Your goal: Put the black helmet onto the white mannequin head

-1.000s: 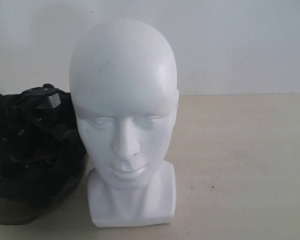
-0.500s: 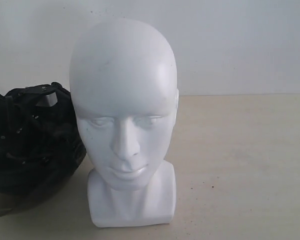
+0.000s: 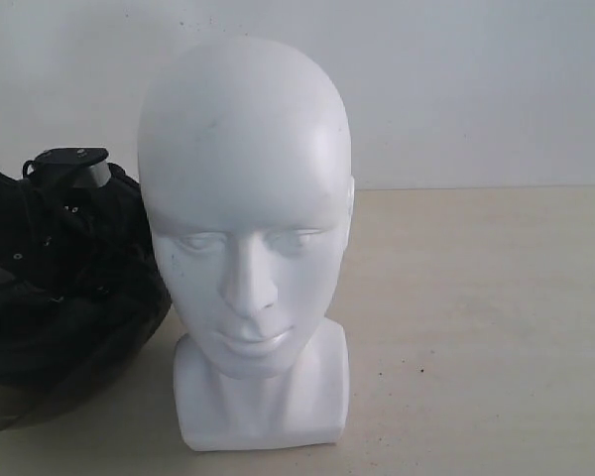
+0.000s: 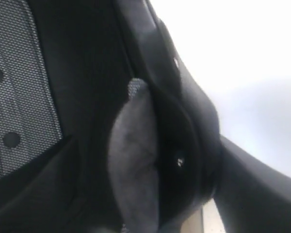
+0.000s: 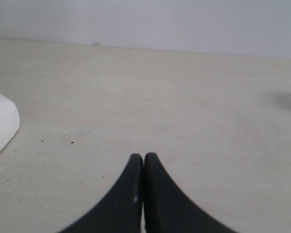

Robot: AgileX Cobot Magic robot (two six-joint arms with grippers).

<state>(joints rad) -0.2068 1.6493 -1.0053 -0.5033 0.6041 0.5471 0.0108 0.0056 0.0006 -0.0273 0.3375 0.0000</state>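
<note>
— Black helmet (image 3: 59, 317) at lower left, on the table (image 3: 476, 317) just beside the white head (image 3: 243, 198) at centre frame. Which step?
— The pickup, by the look of it. Left gripper (image 4: 184, 165), jaws wide, straddles the helmet's padded rim, with no clamp visible. Right gripper (image 5: 144, 160), pinched shut and empty, hangs over the table. Next: close on the rim, lift, clear the crown.

White wall (image 3: 476, 89) fills 12 o'clock half, plain, matte. Pale beige tabletop (image 3: 476, 327) from 3 to 6 o'clock, faint wood grain. Tiny dark specks (image 3: 422, 371) toward 5 o'clock. Wall-table seam runs level at 3 o'clock. Light soft, even, shadows weak.
</note>
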